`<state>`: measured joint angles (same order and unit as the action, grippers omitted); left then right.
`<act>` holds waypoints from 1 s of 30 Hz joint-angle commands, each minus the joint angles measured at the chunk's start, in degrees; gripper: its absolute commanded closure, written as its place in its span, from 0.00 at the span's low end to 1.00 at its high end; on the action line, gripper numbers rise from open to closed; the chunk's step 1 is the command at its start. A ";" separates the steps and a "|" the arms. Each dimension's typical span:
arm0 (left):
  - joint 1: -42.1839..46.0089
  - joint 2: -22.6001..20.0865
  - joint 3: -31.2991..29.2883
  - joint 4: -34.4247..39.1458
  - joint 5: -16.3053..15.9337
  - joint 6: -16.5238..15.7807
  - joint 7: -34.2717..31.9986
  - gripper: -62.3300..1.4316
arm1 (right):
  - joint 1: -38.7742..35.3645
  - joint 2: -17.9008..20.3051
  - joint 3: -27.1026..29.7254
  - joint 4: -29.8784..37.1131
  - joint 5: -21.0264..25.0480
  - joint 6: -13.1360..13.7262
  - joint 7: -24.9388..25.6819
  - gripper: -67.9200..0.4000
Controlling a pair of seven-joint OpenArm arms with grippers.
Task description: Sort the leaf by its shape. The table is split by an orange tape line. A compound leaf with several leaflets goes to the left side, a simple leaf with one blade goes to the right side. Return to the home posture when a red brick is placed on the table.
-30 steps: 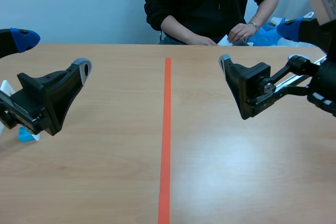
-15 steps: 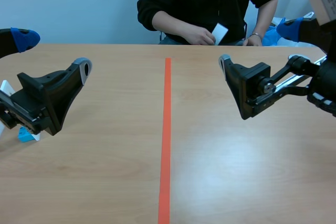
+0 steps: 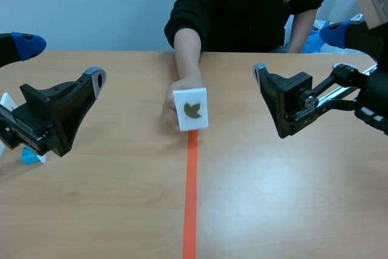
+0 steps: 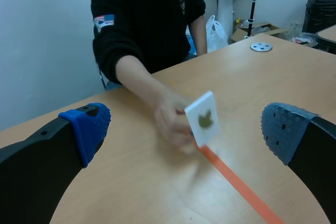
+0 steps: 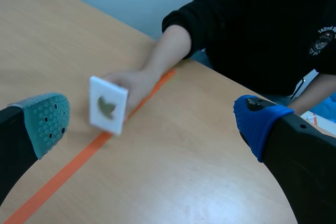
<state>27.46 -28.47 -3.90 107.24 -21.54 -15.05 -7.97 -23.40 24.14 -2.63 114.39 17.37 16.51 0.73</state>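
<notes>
Across the table, a person's hand (image 3: 172, 105) has come forward in the last half second and now holds a white leaf card (image 3: 191, 109) upright at the far end of the orange tape line (image 3: 190, 198), where nothing stood before. Both my grippers hang unmoved: left gripper (image 3: 60, 62) and right gripper (image 3: 297, 50) each spread wide, holding nothing, low over the table (image 3: 121, 210) on either side of the line and well apart from the card.

The card sits on the divide itself, on neither side yet, and the person's fingers are touching it. The chief hazard, as I judge it, is reaching while that hand is there: either arm closing in could strike it or tug the card loose. A second risk is misreading the olive-green leaf; the wrist views show it blurred, and from the scene view I cannot tell surely whether it is one lobed blade or several leaflets, so a hasty call could send it to the wrong side. A thin card left flat could also slip from my pads.
</notes>
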 commanded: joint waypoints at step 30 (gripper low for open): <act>-0.20 -0.31 -0.35 0.11 -0.50 0.28 -1.20 0.01 | 0.37 0.33 0.48 1.44 0.61 -0.20 0.68 0.04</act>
<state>27.46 -28.47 -3.90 107.22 -21.54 -15.05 -7.97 -23.40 24.14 -2.63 114.39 17.37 16.51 0.73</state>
